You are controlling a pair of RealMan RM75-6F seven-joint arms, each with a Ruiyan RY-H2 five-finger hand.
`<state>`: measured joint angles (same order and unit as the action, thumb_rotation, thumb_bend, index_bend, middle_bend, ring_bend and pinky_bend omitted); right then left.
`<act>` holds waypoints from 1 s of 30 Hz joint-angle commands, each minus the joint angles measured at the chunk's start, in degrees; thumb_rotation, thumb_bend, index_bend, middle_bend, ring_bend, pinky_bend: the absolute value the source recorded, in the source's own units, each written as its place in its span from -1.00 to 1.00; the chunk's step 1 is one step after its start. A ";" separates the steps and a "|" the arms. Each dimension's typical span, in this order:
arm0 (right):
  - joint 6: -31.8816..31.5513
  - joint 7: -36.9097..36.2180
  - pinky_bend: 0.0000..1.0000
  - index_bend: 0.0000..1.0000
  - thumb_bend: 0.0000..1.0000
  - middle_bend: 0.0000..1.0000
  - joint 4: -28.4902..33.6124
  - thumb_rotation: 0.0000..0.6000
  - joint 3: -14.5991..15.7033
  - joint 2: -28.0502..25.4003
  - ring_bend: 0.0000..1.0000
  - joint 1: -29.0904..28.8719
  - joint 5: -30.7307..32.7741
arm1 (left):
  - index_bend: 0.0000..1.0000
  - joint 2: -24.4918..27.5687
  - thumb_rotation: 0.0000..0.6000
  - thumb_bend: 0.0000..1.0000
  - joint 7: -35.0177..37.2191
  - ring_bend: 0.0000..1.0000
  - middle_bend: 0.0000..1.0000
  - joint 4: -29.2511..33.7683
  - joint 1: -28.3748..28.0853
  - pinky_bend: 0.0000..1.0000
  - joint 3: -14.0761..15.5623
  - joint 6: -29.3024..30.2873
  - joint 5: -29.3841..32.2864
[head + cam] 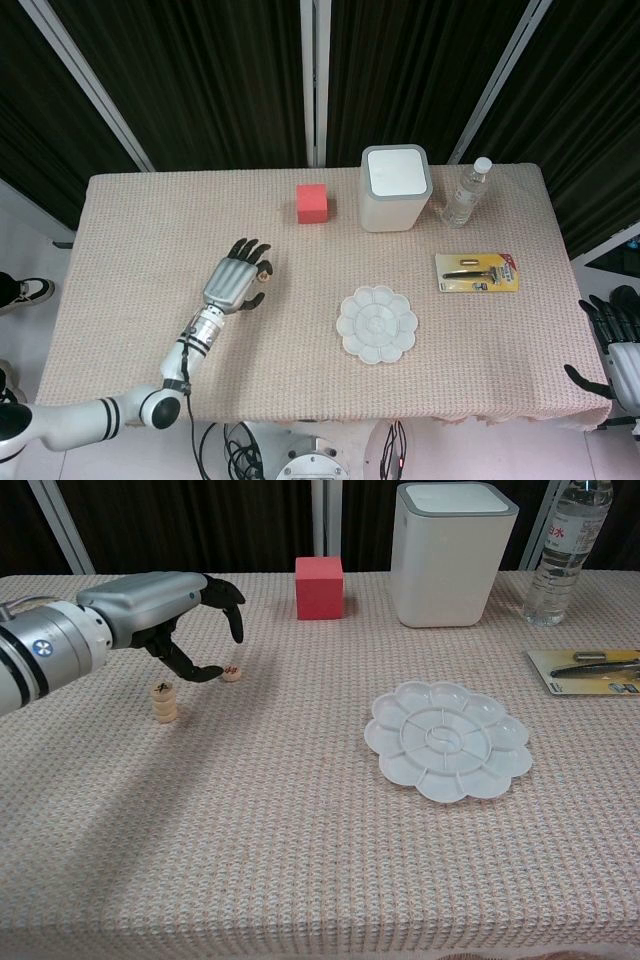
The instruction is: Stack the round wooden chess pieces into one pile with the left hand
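A short stack of round wooden chess pieces (163,702) stands alone on the table's left side; the head view hides it under my left arm. One loose piece (232,672) lies to its right and a little further back, and shows as a small disc (265,270) at my fingertips in the head view. My left hand (165,605) (236,282) hovers above the loose piece, holding nothing, fingers arched and spread, thumb tip just left of the piece. My right hand (612,335) hangs off the table's right edge with fingers apart, empty.
A red cube (319,587), a white lidded bin (445,550) and a water bottle (567,550) line the back. A white flower-shaped palette (446,740) lies centre-right, and a packaged tool card (590,672) lies at the right edge.
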<state>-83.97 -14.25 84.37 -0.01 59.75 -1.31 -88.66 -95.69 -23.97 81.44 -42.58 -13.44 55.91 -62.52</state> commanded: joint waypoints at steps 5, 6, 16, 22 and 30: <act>0.19 -1.06 -1.00 -1.00 -0.71 -1.00 -0.86 1.00 0.08 0.39 -1.00 -0.17 -0.20 | -0.27 -5.96 1.00 -0.41 -10.72 -1.00 -0.82 -6.52 -5.41 -1.00 -2.86 -1.99 13.45; 0.26 -1.27 -1.00 -1.00 -0.71 -1.00 -1.15 1.00 0.09 0.45 -1.00 -0.14 -0.09 | -0.27 -6.21 1.00 -0.40 -11.96 -1.00 -0.82 -6.80 -5.68 -1.00 -2.83 -1.79 14.95; 0.90 -3.07 -1.00 -1.00 -0.71 -1.00 -3.08 1.00 0.17 0.90 -1.00 -0.26 0.22 | -0.29 -7.60 1.00 -0.40 -15.45 -1.00 -0.82 -8.69 -7.77 -1.00 -2.82 -1.69 21.26; 0.92 -3.48 -1.00 -1.00 -0.71 -1.00 -3.55 1.00 0.13 0.98 -1.00 -0.18 0.46 | -0.21 -8.08 1.00 -0.40 -14.98 -1.00 -0.82 -9.90 -8.09 -1.00 -2.17 -1.46 21.50; 0.99 -3.37 -1.00 -1.00 -0.71 -1.00 -3.61 1.00 0.13 1.08 -1.00 -0.16 0.55 | -0.10 -8.13 1.00 -0.40 -12.76 -1.00 -0.81 -10.61 -7.99 -1.00 -1.75 -1.14 20.01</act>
<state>-82.98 -17.62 80.76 0.12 60.83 -1.47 -88.11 -103.83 -36.88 70.92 -50.59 -15.26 54.80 -42.40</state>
